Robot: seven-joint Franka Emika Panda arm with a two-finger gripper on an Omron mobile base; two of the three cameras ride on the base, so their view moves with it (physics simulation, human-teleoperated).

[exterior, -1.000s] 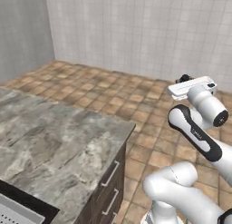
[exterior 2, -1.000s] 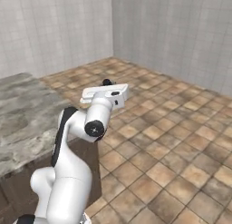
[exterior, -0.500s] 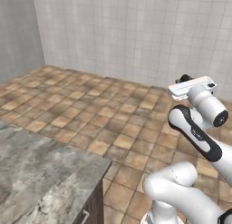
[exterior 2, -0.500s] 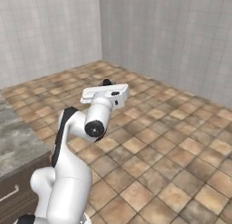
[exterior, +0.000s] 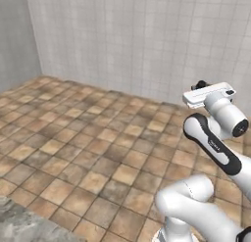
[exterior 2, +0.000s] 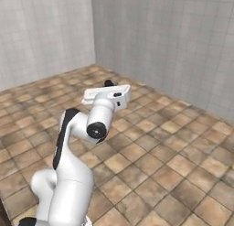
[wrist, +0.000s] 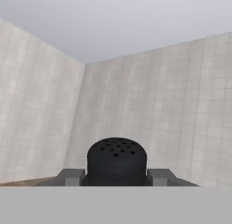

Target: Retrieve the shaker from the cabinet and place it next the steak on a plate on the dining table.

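Note:
In the hand view the black shaker [wrist: 116, 156], its domed top dotted with holes, sits between the two grey fingertips [wrist: 70, 177] of my gripper [wrist: 116, 177], which is shut on it. From the left base view my gripper [exterior: 201, 84] is held high at the right, level, with a bit of black showing at its tip. The right base view has my gripper [exterior 2: 109, 83] above the folded arm, over bare floor. The cabinet, the steak and the plate are out of view.
Brown tiled floor [exterior: 98, 153] stretches to pale tiled walls [exterior 2: 183, 42] that meet in a corner. A corner of a marbled stone top [exterior: 17, 225] shows at the lower left; I cannot tell whether it is the dining table.
The whole picture has swung in both base views, so the base has turned. The stone counter has slid almost out at the lower left. The arm's pose and grip look the same.

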